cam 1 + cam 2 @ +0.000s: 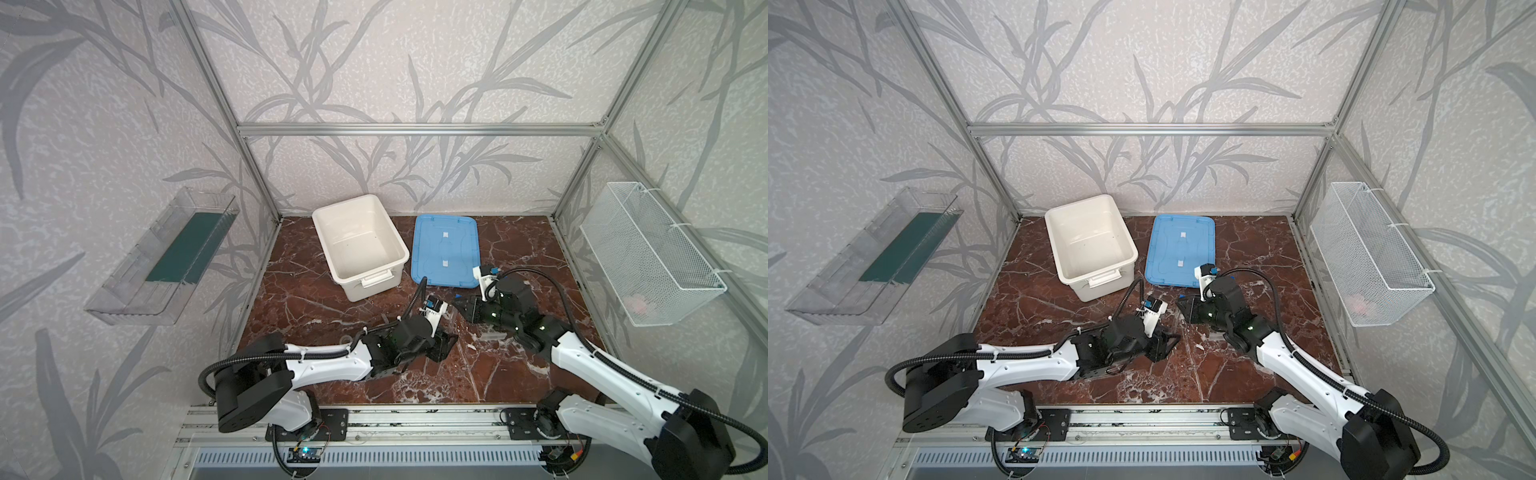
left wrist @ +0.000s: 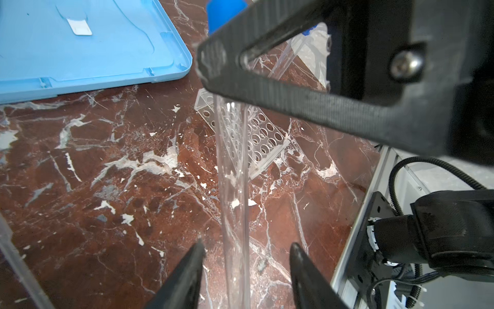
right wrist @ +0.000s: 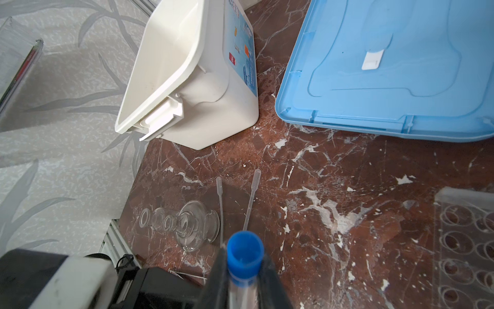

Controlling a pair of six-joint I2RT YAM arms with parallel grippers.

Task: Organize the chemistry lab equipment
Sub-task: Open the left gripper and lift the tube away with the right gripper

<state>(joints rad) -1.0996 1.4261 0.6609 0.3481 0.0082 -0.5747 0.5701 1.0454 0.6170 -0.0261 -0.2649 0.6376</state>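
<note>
A clear test tube with a blue cap [image 3: 244, 252] sits in my right gripper [image 3: 244, 255], which is shut on it just under the cap. The tube's clear body [image 2: 235, 187] runs down between the fingers of my left gripper [image 2: 246, 246]. That gripper is open, with a gap on each side of the tube. In both top views the left gripper [image 1: 446, 338] and right gripper [image 1: 461, 307] meet at mid-table. The clear many-holed rack [image 2: 263, 136] lies on the marble beyond the tube. Two glass vessels [image 3: 195, 227] and two thin clear rods [image 3: 250, 198] lie near the white tub.
The white tub [image 1: 359, 245] and the flat blue lid [image 1: 446, 249] sit at the back of the marble table. A wire basket [image 1: 652, 253] hangs on the right wall and a clear shelf [image 1: 166, 257] on the left wall. An aluminium rail [image 1: 374, 419] runs along the front.
</note>
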